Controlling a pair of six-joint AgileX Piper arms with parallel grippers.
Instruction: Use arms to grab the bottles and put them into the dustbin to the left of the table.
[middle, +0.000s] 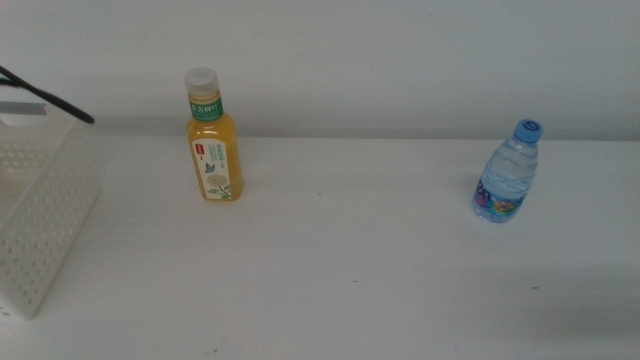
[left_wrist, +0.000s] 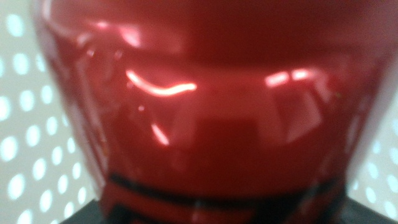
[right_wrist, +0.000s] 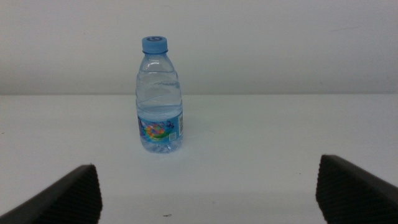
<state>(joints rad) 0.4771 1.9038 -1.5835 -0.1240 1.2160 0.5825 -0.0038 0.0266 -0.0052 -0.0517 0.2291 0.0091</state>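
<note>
Presently the left gripper, clenched on the red can (left_wrist: 205, 106) over the perforated dustbin (middle: 40, 215), could drop it inside, while the right gripper (right_wrist: 205, 193) waits spread before the water bottle (right_wrist: 159, 93).

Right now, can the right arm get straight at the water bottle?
Probably yes. In the right wrist view the water bottle stands upright on the bare table, ahead of the open right gripper and a little off its centre line, with nothing between them. The orange-drink bottle stands well away.
</note>
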